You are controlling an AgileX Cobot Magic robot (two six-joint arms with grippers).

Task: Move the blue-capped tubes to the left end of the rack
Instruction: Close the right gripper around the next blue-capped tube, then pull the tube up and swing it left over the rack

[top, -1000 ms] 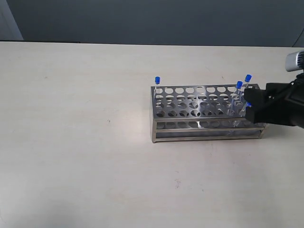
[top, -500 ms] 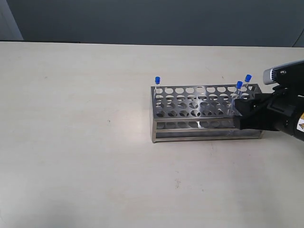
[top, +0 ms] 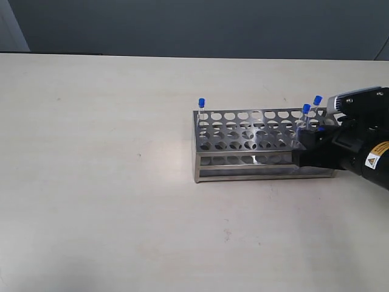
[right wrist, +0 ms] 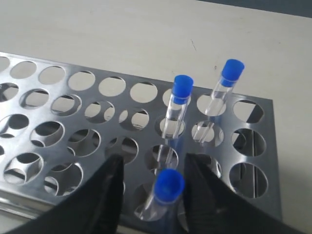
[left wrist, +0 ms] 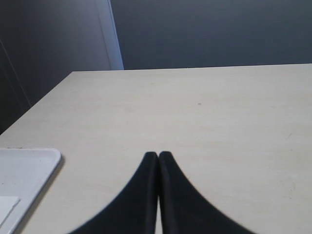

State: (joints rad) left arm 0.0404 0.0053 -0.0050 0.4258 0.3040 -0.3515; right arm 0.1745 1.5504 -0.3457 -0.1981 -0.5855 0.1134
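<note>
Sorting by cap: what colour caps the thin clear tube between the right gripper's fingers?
Its cap is bright blue; the right wrist view shows it best.

Setting: laboratory bench fitted out as a robot workcell. Evidence: one shiny steel test-tube rack (top: 261,143), its top plate pierced with rows of round holes and its sides open; thin clear blue-capped tubes (right wrist: 182,97) standing in the rack; a plain pale benchtop (top: 91,182); a white tray (left wrist: 24,170) lying on it; a dark grey wall (top: 182,24) behind; a black robot arm (top: 358,152) carrying a yellow warning label (top: 372,160).
</note>
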